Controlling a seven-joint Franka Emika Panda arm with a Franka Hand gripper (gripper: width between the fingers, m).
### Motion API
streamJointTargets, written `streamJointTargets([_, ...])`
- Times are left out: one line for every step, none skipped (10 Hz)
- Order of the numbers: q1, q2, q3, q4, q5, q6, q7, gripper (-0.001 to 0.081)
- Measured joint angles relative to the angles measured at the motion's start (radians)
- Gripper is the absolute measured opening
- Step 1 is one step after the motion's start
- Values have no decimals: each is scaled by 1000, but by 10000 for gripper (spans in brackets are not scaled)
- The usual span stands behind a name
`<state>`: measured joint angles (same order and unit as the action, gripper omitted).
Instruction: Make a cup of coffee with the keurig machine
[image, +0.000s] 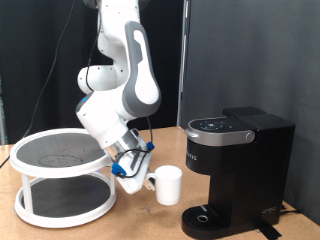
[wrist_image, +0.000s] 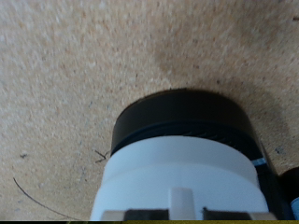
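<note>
The cup (image: 168, 185), a small white mug, is held upright above the table just to the exterior view's left of the keurig machine (image: 235, 170), with its handle turned towards the arm. It is not on the machine's round drip base (image: 205, 217). The black machine's lid is down. My gripper (image: 135, 160) hangs low, tilted, right at the cup's handle, its blue-tipped fingers closed on it. In the wrist view the white cup and the machine's black drip base show over the tan tabletop; both the fingertips and the cup appear at the bottom.
A white round two-tier tray stand (image: 62, 178) takes up the exterior view's left, close to the arm's elbow. A black curtain hangs behind the machine. A cable runs past the gripper.
</note>
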<state>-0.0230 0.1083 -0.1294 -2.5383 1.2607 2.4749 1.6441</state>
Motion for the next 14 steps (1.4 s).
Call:
streamJointTargets([5, 6, 19, -1, 47, 16, -32, 2])
streamJointTargets([10, 15, 35, 0, 80, 31, -45, 2])
streamJointTargets([15, 29, 51, 3, 113, 53, -57, 2])
streamJointTargets([20, 43, 68, 8, 159, 75, -83, 2])
streamJointTargets([24, 60, 81, 15, 196, 92, -106, 2])
streamJointTargets([25, 76, 92, 23, 221, 99, -123, 2])
streamJointTargets([27, 89, 99, 31, 244, 101, -140, 2])
streamJointTargets([27, 102, 105, 39, 264, 103, -156, 2])
streamJointTargets([27, 113, 111, 45, 278, 105, -169, 2])
streamJointTargets([27, 122, 117, 51, 285, 107, -173, 2])
streamJointTargets([27, 132, 122, 56, 296, 108, -185, 2])
streamJointTargets([27, 138, 128, 60, 309, 108, -197, 2])
streamJointTargets([27, 143, 134, 65, 320, 108, -208, 2])
streamJointTargets([27, 149, 141, 70, 330, 108, -215, 2])
